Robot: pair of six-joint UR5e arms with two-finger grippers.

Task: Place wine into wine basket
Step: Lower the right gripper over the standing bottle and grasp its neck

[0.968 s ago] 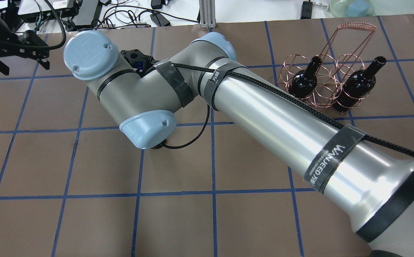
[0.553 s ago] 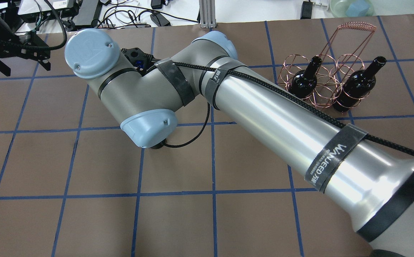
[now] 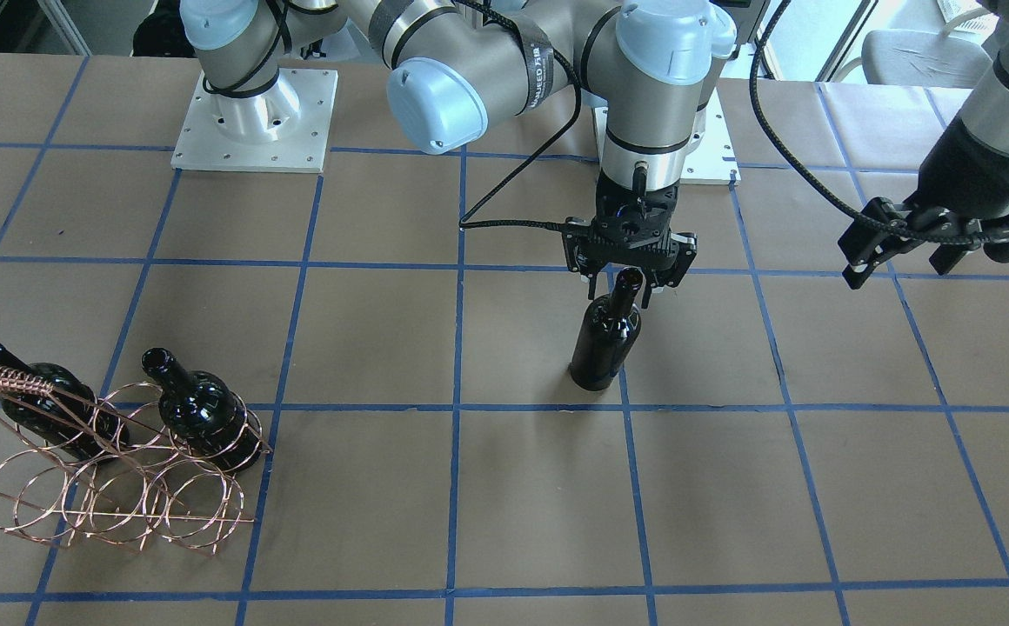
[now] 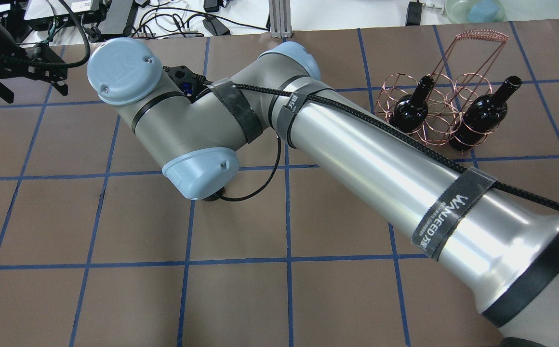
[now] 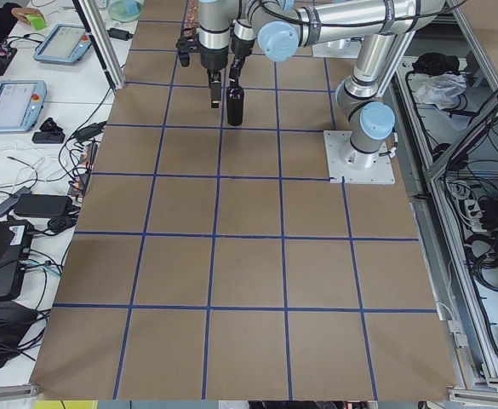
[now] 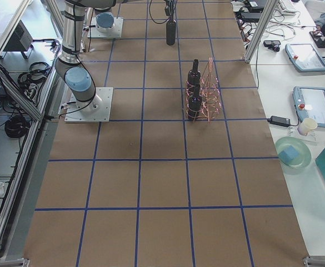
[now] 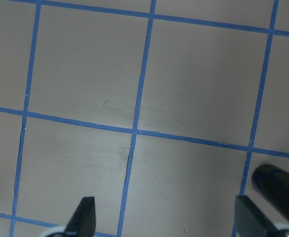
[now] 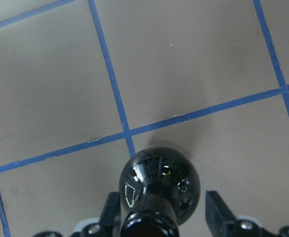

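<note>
A dark glossy wine bottle stands upright on the brown table near its middle; it also shows in the right wrist view. My right gripper is above it, open, with a finger on each side of the neck and a gap showing. In the overhead view my right arm hides this bottle. The copper wire wine basket stands far off to the side and holds two like bottles. My left gripper hangs open and empty off to the other side.
The brown table has a grid of blue tape lines. My right arm stretches high above its middle. Cables and boxes lie beyond the far edge. A dark glossy object shows at the left wrist view's lower right edge.
My right arm's wrist has shifted slightly, and my left gripper has shifted a little. The basket and its two bottles have not moved.
</note>
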